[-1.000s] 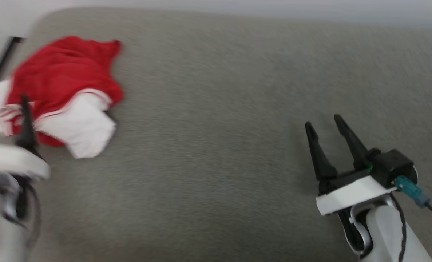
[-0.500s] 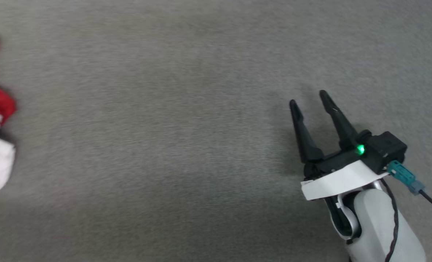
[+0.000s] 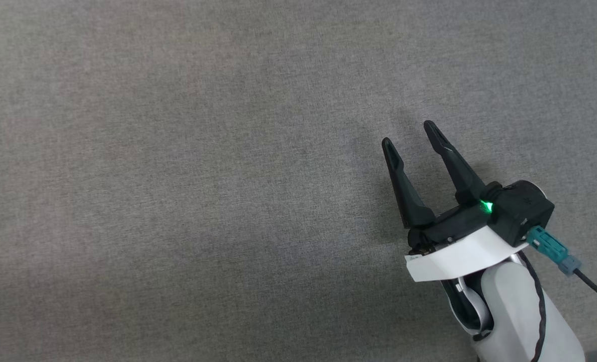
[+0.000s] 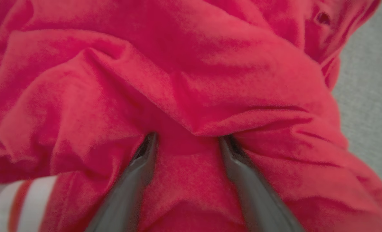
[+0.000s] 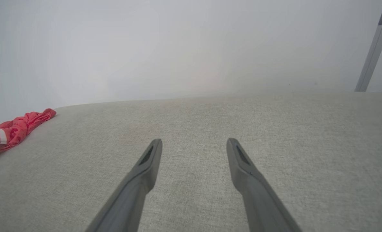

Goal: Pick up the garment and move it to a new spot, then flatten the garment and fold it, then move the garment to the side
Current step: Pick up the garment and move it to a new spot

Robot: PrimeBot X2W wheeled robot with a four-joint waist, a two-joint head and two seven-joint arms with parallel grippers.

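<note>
Two grippers: both spread wide, neither one pinching anything.
left gripper (image 4: 188, 137): in its own wrist view the two fingers rise from 6 o'clock; the tips are pressed into the folds of the shirt, and a hump of red cloth lies in the gap between them. The fingers stand well apart.
shirt (image 4: 191, 64): crumpled and red, lying in deep creases under the left gripper; from the right wrist view it is a small heap (image 5: 20, 127) at 9 o'clock, at the far left edge of the cushion and well apart from the right gripper.
sleeve trim (image 4: 20, 206): white with red stripes, at 8 o'clock in the left wrist view, just beside the left finger.
right gripper (image 3: 407, 134): at 4 o'clock in the head view, fingers pointing toward 11 o'clock over bare cushion, with nothing between them. The tips are just clear of the cushion.
green light (image 3: 487, 206): lit on the dark body behind the right gripper's fingers.
plug (image 3: 549, 246): teal, at the 4 o'clock side of that body, with a black cable (image 3: 595, 289) running off toward 4 o'clock.
cushion (image 3: 177, 176): grey woven cloth; a strip of it shows at 3 o'clock in the left wrist view.
wall (image 5: 178, 48): pale, behind the cushion in the right wrist view.
pole (image 5: 374, 48): grey and slanted, at 2 o'clock in the right wrist view.
</note>
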